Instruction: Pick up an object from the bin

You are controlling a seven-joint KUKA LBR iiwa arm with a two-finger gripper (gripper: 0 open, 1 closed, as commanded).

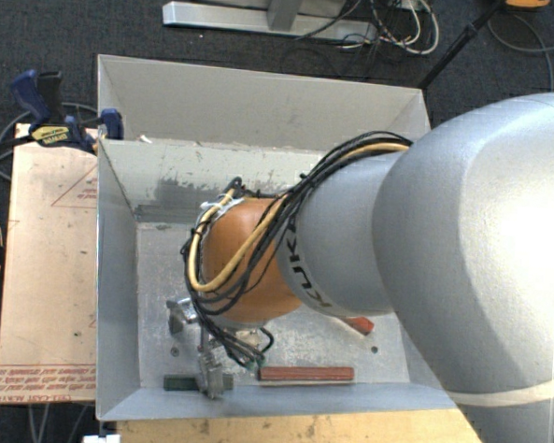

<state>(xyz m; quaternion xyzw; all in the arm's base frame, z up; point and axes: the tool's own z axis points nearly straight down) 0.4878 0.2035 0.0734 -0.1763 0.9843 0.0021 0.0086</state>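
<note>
My gripper (213,379) is low in the bin's front left part, close to the front wall. Just to its left a small dark green block (180,383) lies flat on the floor, beside the gripper's tip. On its right a long reddish-brown bar (307,374) runs along the front wall, its left end near the gripper. I see nothing held.
A small red piece (360,325) shows on the floor at the right, partly under the arm. The arm with its orange cover and cables hides the middle and right of the bin. Bare floor shows along the left wall.
</note>
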